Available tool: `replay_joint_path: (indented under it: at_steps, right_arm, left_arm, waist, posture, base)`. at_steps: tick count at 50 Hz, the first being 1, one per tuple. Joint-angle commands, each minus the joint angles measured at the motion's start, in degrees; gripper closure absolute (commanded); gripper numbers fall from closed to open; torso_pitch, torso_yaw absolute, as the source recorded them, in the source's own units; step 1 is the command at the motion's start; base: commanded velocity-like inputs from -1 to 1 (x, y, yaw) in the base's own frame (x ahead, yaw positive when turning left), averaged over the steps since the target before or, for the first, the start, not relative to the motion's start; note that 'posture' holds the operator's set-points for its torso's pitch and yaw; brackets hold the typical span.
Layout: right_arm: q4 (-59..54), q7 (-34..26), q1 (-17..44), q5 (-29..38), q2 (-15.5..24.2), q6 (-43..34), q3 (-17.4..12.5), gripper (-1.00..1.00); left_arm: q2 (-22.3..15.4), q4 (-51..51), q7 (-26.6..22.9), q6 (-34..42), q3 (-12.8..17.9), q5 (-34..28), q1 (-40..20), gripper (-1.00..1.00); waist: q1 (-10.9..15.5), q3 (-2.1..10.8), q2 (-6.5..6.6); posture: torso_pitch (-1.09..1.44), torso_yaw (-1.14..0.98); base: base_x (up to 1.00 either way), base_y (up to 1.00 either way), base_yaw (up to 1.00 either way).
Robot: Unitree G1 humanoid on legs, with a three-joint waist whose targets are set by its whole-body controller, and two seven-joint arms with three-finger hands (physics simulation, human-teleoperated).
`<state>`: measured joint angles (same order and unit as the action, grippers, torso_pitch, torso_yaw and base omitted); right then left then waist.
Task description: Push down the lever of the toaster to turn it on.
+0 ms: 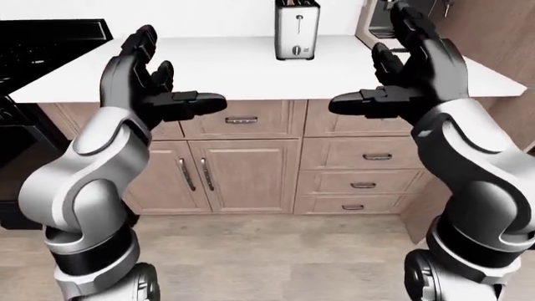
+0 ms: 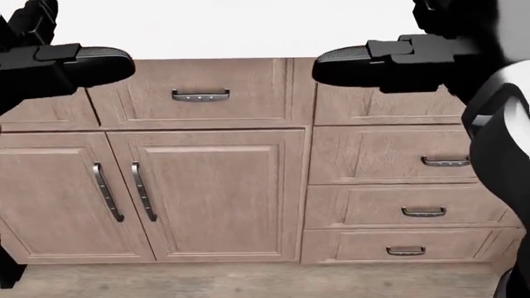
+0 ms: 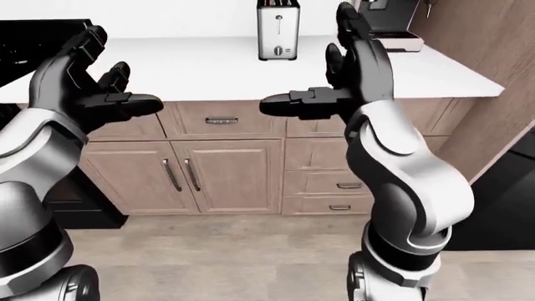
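The upright brushed-steel toaster (image 1: 296, 29) with a dark slot lever on its near face stands near the far edge of the flat white counter (image 1: 251, 69), roughly midway along it. Both black three-finger hands are raised, well short of it: the left hand (image 1: 150, 78) is left of the toaster over the counter's near edge, the right hand (image 1: 414, 69) right of it. Each is spread wide, thumb pointing inward, holding nothing. Beyond the right hand stands what may be a coffee machine (image 3: 393, 25), partly hidden. Light-wood cabinet doors and drawers (image 2: 207, 186) with metal handles sit beneath; a black stove (image 1: 42, 44) adjoins the counter's left end.
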<state>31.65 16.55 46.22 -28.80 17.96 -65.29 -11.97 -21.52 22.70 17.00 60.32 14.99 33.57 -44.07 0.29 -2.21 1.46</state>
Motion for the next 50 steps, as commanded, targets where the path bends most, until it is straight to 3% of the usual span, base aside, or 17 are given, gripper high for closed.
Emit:
replay_joint_path:
  at_steps: [1,4,6,7,9,16,18,20,21,22,26,30,33,42,46,47,50]
  right_arm:
    - [1.2,0.4,1.5,0.5,0.7,2.0,-0.9,-1.00]
    - [1.4,0.4,1.5,0.5,0.7,1.8,-0.9,-1.00]
    - [1.4,0.4,1.6,0.4,0.7,1.8,-0.9,-1.00]
    - [1.4,0.4,1.6,0.4,0.6,1.7,-0.8,-1.00]
    - [1.3,0.2,1.4,0.5,0.7,2.0,-0.8,-1.00]
    - [1.3,0.1,1.5,0.6,0.7,1.7,-0.8,-1.00]
    - [1.2,0.0,1.4,0.7,0.8,1.7,-0.6,-1.00]
    - [1.2,-0.2,1.3,0.9,0.8,1.8,-0.5,-1.00]
    - [1.2,-0.3,1.4,0.9,0.8,1.7,-0.5,-1.00]
    - [1.2,-0.4,1.3,1.0,0.7,1.7,-0.5,-1.00]
    - [1.2,-0.6,1.3,1.1,0.6,1.6,-0.5,-1.00]
    - [1.2,-0.7,1.4,1.3,0.6,1.6,-0.7,-1.00]
    - [0.9,-0.9,1.2,1.4,0.6,1.9,-1.0,-1.00]
    - [0.9,-0.8,1.2,1.1,0.6,1.8,-0.9,-1.00]
    - [0.8,-0.9,1.2,1.1,0.6,2.0,-0.9,-1.00]
    - [0.6,-0.9,1.1,1.2,0.7,2.2,-0.8,-1.00]
    - [0.8,-0.8,1.4,1.0,0.7,1.8,-1.1,-1.00]
  left_arm:
    - [-0.5,1.8,-0.2,-1.8,0.3,0.8,-2.0,-1.00]
    - [-0.6,1.8,0.0,-2.0,0.4,1.1,-2.0,-1.00]
    - [-0.6,1.9,0.1,-2.0,0.3,1.3,-1.9,-1.00]
    - [-0.6,2.0,0.2,-1.9,0.3,1.4,-2.0,-1.00]
    - [-0.7,1.9,0.2,-2.0,0.2,1.5,-1.9,-1.00]
    - [-0.6,2.1,0.6,-2.0,-0.1,1.9,-1.9,-1.00]
    - [-0.5,2.5,0.8,-1.6,-0.2,2.1,-2.1,-1.00]
    - [-0.7,2.1,0.6,-2.0,-0.1,1.9,-2.1,-1.00]
    - [-0.7,2.0,0.4,-2.2,-0.1,1.9,-2.0,-1.00]
    - [-0.6,2.0,0.5,-2.2,-0.1,1.9,-2.0,-1.00]
    - [-0.7,1.8,0.5,-2.3,-0.1,2.0,-2.0,-1.00]
    - [-0.7,2.0,0.5,-2.1,-0.1,2.0,-2.0,-1.00]
    - [-0.6,2.4,0.7,-1.8,-0.1,2.3,-2.1,-1.00]
    - [-0.8,2.1,0.8,-2.1,-0.2,2.4,-2.0,-1.00]
    - [-0.8,1.9,0.7,-2.2,-0.1,2.3,-2.1,-1.00]
    - [-0.8,2.0,0.7,-2.1,0.0,2.4,-2.1,-1.00]
    - [-0.8,2.2,1.0,-1.8,0.0,2.6,-2.3,-1.00]
  waist:
    - [-0.2,0.94,0.03]
    - [0.2,0.63,-2.15]
    - [0.4,1.66,-5.65]
    - [-0.2,1.07,-3.44]
    - [0.0,1.08,-4.32]
    - [-0.1,0.22,-1.11]
    - [-0.4,0.40,0.88]
    - [-0.6,1.76,4.68]
    - [-0.2,1.15,1.96]
    - [-0.6,1.05,3.04]
    - [-0.2,1.46,1.24]
    - [0.1,0.77,-1.74]
    - [0.8,1.82,-5.05]
    - [-0.1,0.44,-1.41]
    - [-0.8,1.53,3.84]
    - [-0.6,1.42,2.50]
    - [-0.4,1.14,2.10]
  posture:
    - [0.00,0.00]
    - [0.00,0.00]
    - [0.00,0.00]
    - [0.00,0.00]
    - [0.00,0.00]
    - [0.00,0.00]
    - [0.00,0.00]
    - [0.00,0.00]
    - [0.00,0.00]
    - [0.00,0.00]
    - [0.00,0.00]
    - [0.00,0.00]
    - [0.00,0.00]
    - [0.00,0.00]
    - [0.00,0.00]
    - [0.00,0.00]
    - [0.00,0.00]
  base:
    - [0.10,0.00,0.00]
    - [0.09,0.00,0.00]
    - [0.10,0.00,0.00]
    - [0.09,0.00,0.00]
    - [0.10,0.00,0.00]
    - [0.10,0.00,0.00]
    - [0.10,0.00,0.00]
    - [0.10,0.00,0.00]
    - [0.10,0.00,0.00]
    - [0.10,0.00,0.00]
    - [0.09,0.00,0.00]
    - [0.10,0.02,0.00]
    - [0.09,0.02,0.00]
    - [0.10,0.03,0.00]
    - [0.10,0.06,0.00]
    - [0.10,0.06,0.00]
    - [0.10,0.06,0.00]
